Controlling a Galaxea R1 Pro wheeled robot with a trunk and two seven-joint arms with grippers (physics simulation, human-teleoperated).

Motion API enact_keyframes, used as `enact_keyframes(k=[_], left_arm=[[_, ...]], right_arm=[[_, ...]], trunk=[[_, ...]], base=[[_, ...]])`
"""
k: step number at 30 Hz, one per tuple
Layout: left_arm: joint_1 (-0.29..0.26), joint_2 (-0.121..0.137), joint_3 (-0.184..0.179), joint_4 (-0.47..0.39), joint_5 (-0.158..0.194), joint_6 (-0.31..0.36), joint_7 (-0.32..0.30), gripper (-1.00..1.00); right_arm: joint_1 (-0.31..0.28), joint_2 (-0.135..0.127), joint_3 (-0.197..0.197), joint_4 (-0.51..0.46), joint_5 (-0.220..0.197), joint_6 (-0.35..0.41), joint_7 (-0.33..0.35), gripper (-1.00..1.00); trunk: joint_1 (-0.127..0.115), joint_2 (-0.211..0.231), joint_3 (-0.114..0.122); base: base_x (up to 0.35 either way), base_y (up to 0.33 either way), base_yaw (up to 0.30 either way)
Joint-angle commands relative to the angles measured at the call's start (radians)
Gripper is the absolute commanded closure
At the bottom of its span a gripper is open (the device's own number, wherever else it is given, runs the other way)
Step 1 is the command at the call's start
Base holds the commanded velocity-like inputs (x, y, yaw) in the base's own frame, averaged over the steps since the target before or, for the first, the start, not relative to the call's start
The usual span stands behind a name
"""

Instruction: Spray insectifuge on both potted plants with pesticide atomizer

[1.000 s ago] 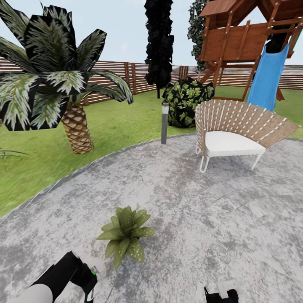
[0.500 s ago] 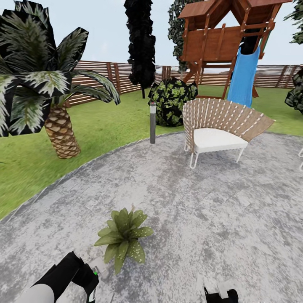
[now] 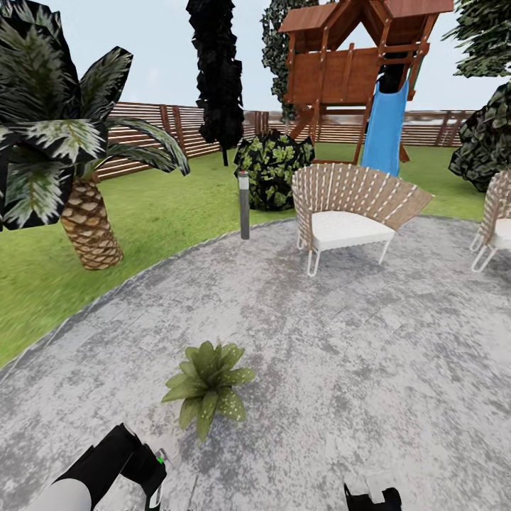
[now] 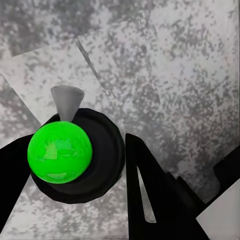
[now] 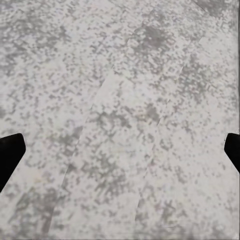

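**Lining up the left-hand sprayer on the nearer plant**

Holding what I take to be the pesticide atomizer point(image 4: 75, 155), my left gripper point(image 3: 151, 477) has its two dark fingers pressed against either side of a round dark body. That body has a green cap and a pale cone nozzle point(image 4: 66, 101). The left wrist camera sees it end-on, so I judge its long axis runs roughly along the fingers, with the nozzle sticking out sideways over the paving point(image 3: 341, 355).

What matters for the next move is the potted plant point(image 3: 207, 387). It sits on the stone just ahead of the left gripper and a little to that gripper's right, near but apart from it. The rosette is low and upright, with its leaves spreading all round. The left arm is clearly the nearer one, and I think the nozzle needs swinging forward and to the right to cover those leaves.

My right gripper point(image 3: 372, 497) hangs well off to the plant's far side. Its fingertips point(image 5: 9, 152) are spread wide with nothing between them, only grey paving beneath. It has no part in this move.

I can see one potted plant from here.
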Motion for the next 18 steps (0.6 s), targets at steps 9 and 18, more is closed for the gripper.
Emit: enact_keyframes(k=[9, 18], left_arm=[[0.000, 0.000, 0.004, -0.002, -0.001, 0.008, -0.003, 1.00], [0.000, -0.004, 0.002, -0.001, 0.000, 0.006, -0.003, 1.00]], right_arm=[[-0.001, 0.000, 0.007, 0.001, 0.006, -0.001, -0.010, -1.00], [-0.001, 0.000, 0.007, 0.001, 0.006, -0.001, -0.010, -1.00]], trunk=[[-0.001, 0.000, -0.001], [-0.001, 0.000, -0.001]], base=[[-0.090, 0.261, -0.289], [0.247, 0.168, -0.289]])
